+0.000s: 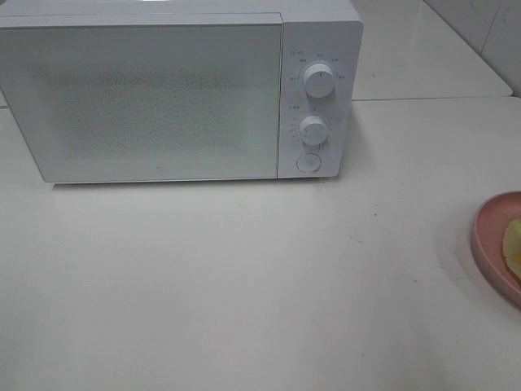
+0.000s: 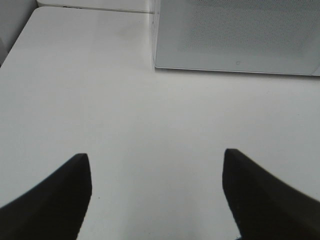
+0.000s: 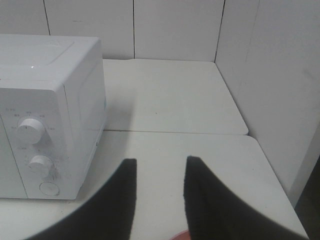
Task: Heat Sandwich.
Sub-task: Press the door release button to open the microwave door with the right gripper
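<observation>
Microwave [image 1: 163, 98], left half of the exterior high view: white box, door shut. Faint print rings both dials on the control strip and a tiny mark sits at the door's lower edge [image 1: 159, 170], all too small to read. Left gripper [image 2: 155, 152]: two black tapered fingers [image 2: 60, 200] set wide apart, hovering low over bare table [image 1: 244, 285] in front of the microwave's lower door corner, nothing between them. Right gripper [image 3: 160, 160]: out of the exterior high view. Its black fingers [image 3: 210, 205] stand at a narrow gap and point toward the tiled back wall [image 3: 175, 30], the control strip to one side. Only table shows between the tips, and a pink sliver [image 3: 180, 235] shows low between the fingers. They grip nothing. Door panel: flat, grey-green, finely dotted mesh. Control strip, right of the door: upper knob [image 1: 319, 80] and lower knob [image 1: 313, 129], both round, white and smooth, with a flat round button [image 1: 308, 162] beneath. Table: matte off-white, seamed behind the microwave. Plate [image 1: 488, 236], far right edge, well apart from the microwave: round, pink, raised rim, cut off by the frame. Sandwich [image 1: 513, 244]: pale yellow, soft-looking, lying on the plate, only a slice of it in view.
</observation>
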Motion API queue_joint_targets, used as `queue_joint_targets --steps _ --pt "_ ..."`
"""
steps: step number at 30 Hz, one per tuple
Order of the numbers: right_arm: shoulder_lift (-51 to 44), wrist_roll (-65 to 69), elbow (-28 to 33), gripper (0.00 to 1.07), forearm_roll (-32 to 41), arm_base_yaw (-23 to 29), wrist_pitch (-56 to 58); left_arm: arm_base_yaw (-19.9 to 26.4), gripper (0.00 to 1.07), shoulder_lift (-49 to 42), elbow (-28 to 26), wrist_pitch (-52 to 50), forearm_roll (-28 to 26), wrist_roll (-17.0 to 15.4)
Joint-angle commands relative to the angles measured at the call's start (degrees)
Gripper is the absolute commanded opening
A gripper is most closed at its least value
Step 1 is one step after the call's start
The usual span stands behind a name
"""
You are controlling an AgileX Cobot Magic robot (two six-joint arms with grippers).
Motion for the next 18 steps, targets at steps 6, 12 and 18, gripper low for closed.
queue_joint_targets --steps 6,12,18 --pt "8.7 -0.4 -0.2 0.00 3.3 0.1 -10.1 0.3 0.70 -1.4 0.1 -0.5 0.0 -0.1" --pt "15.0 -0.1 -0.2 0.00 4.5 0.1 -16.6 0.3 0.70 -1.4 0.1 -0.5 0.0 -0.1" --pt "21.7 1.7 -0.2 0.00 4.5 0.2 -20.3 0.3 0.70 -1.4 0.1 -0.5 0.0 -0.1"
